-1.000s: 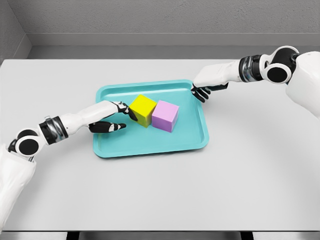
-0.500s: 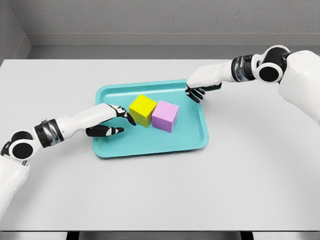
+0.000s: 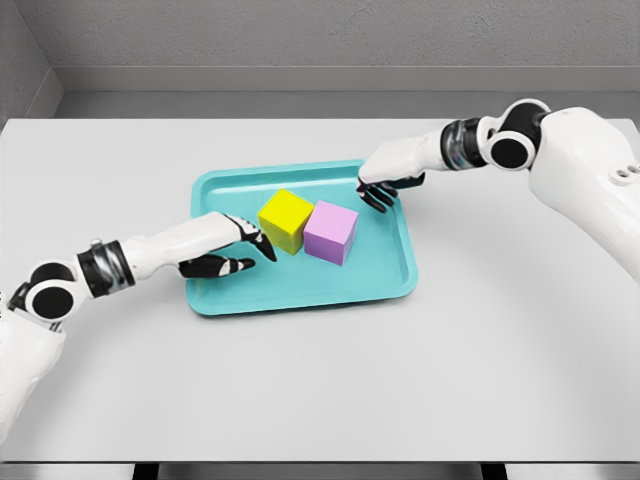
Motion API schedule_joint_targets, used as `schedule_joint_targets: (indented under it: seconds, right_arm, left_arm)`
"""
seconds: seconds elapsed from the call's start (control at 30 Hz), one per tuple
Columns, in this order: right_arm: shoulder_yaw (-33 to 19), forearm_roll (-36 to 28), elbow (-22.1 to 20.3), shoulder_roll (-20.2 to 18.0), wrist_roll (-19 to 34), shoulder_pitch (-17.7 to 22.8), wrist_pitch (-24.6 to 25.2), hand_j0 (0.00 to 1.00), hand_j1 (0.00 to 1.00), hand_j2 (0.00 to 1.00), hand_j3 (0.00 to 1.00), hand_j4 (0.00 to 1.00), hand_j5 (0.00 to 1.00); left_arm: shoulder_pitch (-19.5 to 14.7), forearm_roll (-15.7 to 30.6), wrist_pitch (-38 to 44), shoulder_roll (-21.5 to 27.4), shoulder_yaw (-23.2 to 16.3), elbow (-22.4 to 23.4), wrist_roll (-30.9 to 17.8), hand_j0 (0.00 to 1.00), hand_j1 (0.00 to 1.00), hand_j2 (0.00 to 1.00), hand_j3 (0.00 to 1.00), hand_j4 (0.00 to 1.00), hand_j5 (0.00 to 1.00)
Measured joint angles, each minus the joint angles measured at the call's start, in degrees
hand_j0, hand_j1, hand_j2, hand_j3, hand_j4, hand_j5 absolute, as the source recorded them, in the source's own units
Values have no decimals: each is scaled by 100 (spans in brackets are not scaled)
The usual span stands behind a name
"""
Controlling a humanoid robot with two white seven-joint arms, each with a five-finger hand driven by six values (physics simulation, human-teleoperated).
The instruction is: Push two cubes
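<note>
A yellow cube [image 3: 286, 220] and a pink cube [image 3: 331, 232] sit side by side, touching, in the middle of a teal tray [image 3: 300, 294]. My left hand [image 3: 238, 245] lies over the tray's left half, fingers stretched out, their tips just left of the yellow cube's lower left edge. My right hand [image 3: 377, 191] hovers over the tray's back right part, fingers loosely extended and holding nothing, a short gap up and right of the pink cube.
The tray rests on a wide light grey table [image 3: 500, 340]. A grey wall runs behind the table's far edge.
My right hand has slid left, from the tray's right rim inward toward the pink cube. My left hand has drawn back slightly from the yellow cube. Both cubes stay put.
</note>
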Motion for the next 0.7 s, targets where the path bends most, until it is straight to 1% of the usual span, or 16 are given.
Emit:
schedule_joint_targets:
  seconds: [0.3,0.5,0.53,0.7]
  right_arm:
    - [118,8,125,116,0,9,0,13,13,13,13,13,13]
    - [172,7,106,158,0,35,0,13,13,13,13,13,13]
    - [179,4,102,168,0,35,0,13,13,13,13,13,13]
    - [193,-6,64,186,0,53,1,13,13,13,13,13,13]
  left_arm:
    - [-105,-13,1,-203,-65,249,0,53,53,53,53,53,53]
    - [-114,-37,1,-288,-66,411,0,53,53,53,53,53,53]
    - [-228,-41,3,-295,-67,455,0,53,53,53,53,53,53]
    - [-237,-103,1,-374,-69,599,0,53,53,53,53,53,53]
